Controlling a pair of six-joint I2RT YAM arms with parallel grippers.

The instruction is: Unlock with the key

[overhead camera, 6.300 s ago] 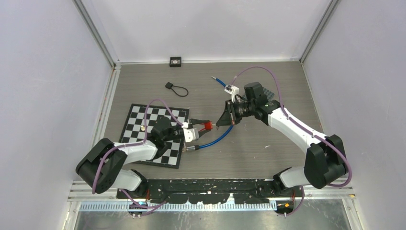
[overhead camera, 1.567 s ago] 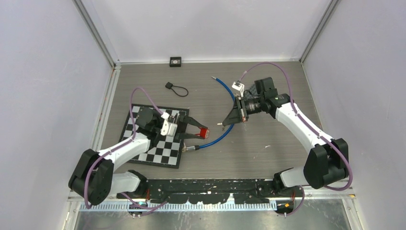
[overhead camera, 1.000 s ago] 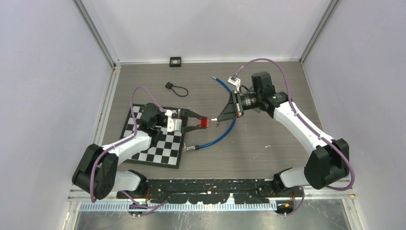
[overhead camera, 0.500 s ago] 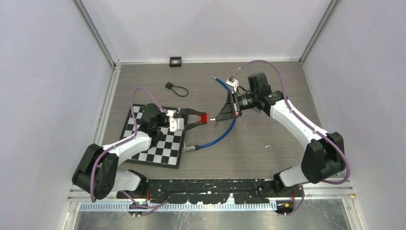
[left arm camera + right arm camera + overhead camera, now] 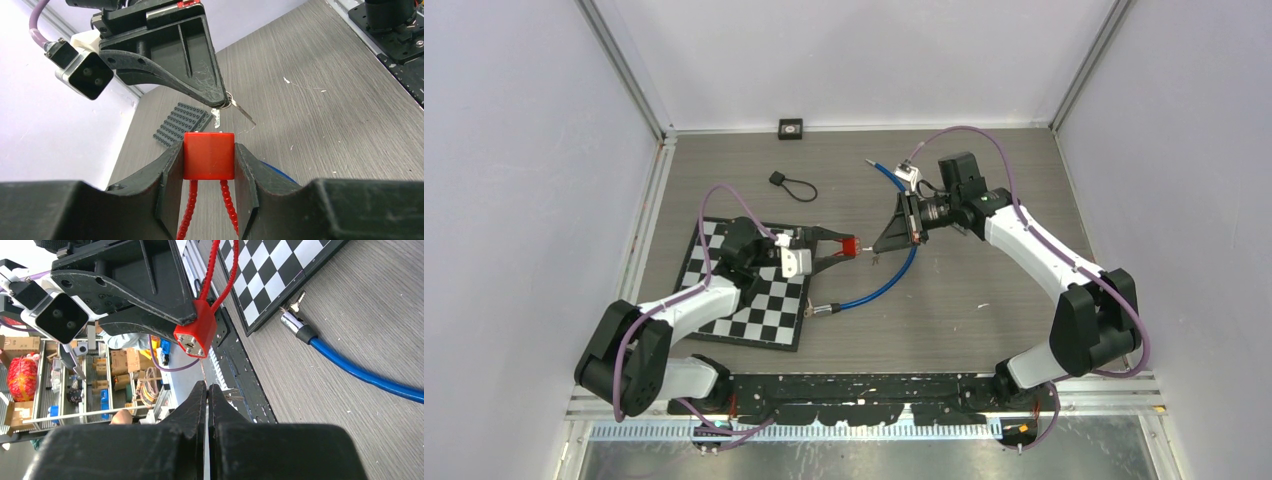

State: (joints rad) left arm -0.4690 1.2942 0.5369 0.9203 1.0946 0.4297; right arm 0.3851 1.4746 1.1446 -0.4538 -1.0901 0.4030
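Fingers (image 5: 171,172) of the left gripper (image 5: 209,148) clamp the red lock (image 5: 208,162), while the right gripper (image 5: 220,101), pinched together, holds the key (image 5: 215,120) just beside it.

Surface materials around the lock and key.
The red lock (image 5: 208,161) is smooth plastic with a faint sheen. Its looped cord (image 5: 187,215) is the same red plastic, beaded along its length. The key (image 5: 218,118) is bright bare metal. The left claw (image 5: 208,151) and right claw (image 5: 206,386) are matt black plastic, the right one marked with whitish scuffs. The counter (image 5: 964,300) is matt grey wood-grain laminate, lightly scratched. The blue cable (image 5: 360,374) has a smooth, glossy sheath and a polished metal end fitting (image 5: 296,322). The chessboard (image 5: 724,255) looks smooth, and the grey plate (image 5: 182,122) is studded plastic.
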